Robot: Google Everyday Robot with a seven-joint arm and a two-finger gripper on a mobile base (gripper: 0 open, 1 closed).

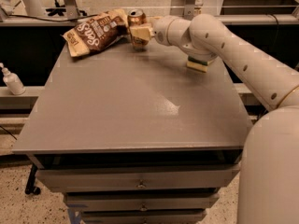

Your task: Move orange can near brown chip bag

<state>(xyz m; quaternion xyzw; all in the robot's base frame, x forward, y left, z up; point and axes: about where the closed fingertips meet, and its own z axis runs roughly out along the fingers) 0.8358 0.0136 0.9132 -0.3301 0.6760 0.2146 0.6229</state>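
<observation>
The orange can (136,21) is upright at the far edge of the grey table (131,111), just right of the brown chip bag (96,31), which lies crinkled at the far left corner with white lettering up. The can's left side is almost touching the bag's right end. My gripper (140,32) reaches in from the right and is opening around the can's middle; its tan fingers (145,31) cover part of the can's side. The can's base is at or just above the tabletop.
A green-and-yellow sponge (198,64) lies on the table under my forearm (219,36). A white pump bottle (11,80) stands on a low ledge to the left. Drawers (140,183) are below the tabletop. A rail runs behind the table.
</observation>
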